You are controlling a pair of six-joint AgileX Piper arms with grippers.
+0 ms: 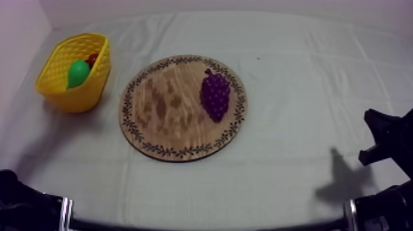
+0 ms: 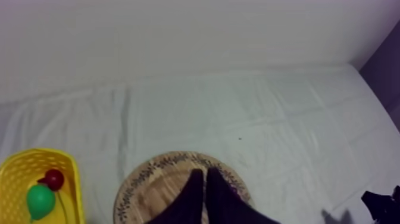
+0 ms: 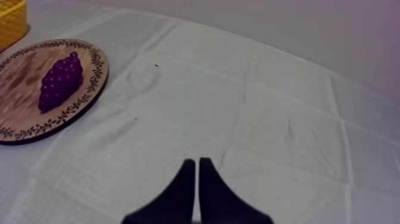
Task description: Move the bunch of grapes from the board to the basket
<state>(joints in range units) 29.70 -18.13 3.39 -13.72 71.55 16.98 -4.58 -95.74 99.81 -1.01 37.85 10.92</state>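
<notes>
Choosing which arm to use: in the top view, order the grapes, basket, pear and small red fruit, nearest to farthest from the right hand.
From the right hand:
1. Grapes, on the board's right half.
2. Basket, far left; its right wall comes first.
3. Pear and small red fruit, inside the basket: too close to call.

No readable text, label or number appears anywhere.

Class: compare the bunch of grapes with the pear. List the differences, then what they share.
The grapes are purple; the pear is green. The grapes are a knobbly cluster; the pear is smooth. The grapes lie on the wooden board; the pear sits in the yellow basket. Both are toy fruit.
</notes>
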